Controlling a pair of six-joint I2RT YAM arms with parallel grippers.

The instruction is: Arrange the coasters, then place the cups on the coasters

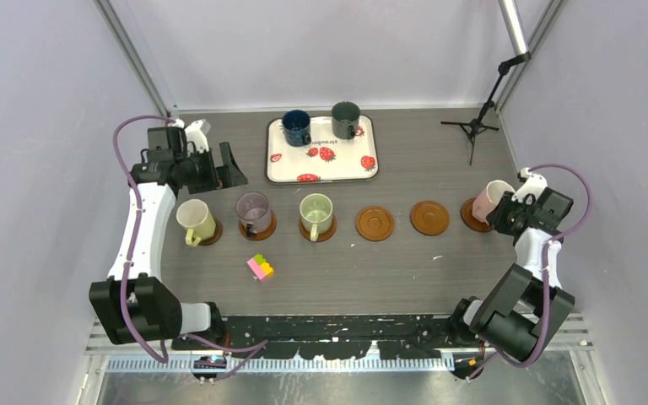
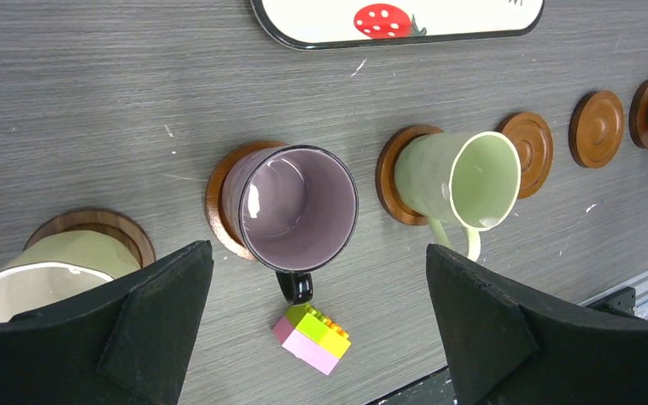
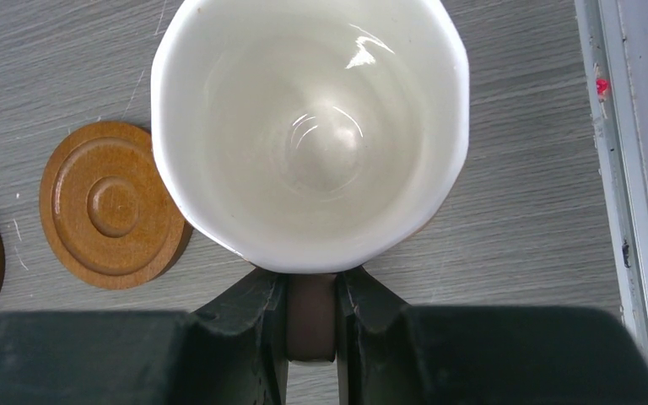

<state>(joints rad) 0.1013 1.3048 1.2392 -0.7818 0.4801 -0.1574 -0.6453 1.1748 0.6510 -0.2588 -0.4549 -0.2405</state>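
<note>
Pinching the handle of the pink ceramic mug [image 3: 310, 126] between its black fingers, the right gripper [image 3: 310, 291] stands at the far right end of a row of six round brown wooden coasters [image 1: 375, 224]. The mug sits over the last coaster there, though whether it rests on the disc or hangs just above it cannot be told. The two coasters to its left lie bare, their grooved rings showing, and do not touch each other. Further left, three coasters each carry a mug: a pale green mug [image 1: 316, 213], a purple-grey mug [image 1: 253, 209] and, at the left end, a cream-yellow mug [image 1: 194, 221] — all upright, handles toward the near edge. The left gripper [image 1: 229, 164] hovers behind the cream-yellow and purple-grey mugs with its jaws spread wide, holding nothing. On the white strawberry-print tray [image 1: 342, 169] at the back of the grey wood-grain table [image 1: 439, 169] stand a dark blue mug [image 1: 296, 126] and a dark grey-green mug [image 1: 345, 120], side by side. A small pink, yellow and green block toy [image 1: 260, 267] lies in front of the purple-grey mug.
</note>
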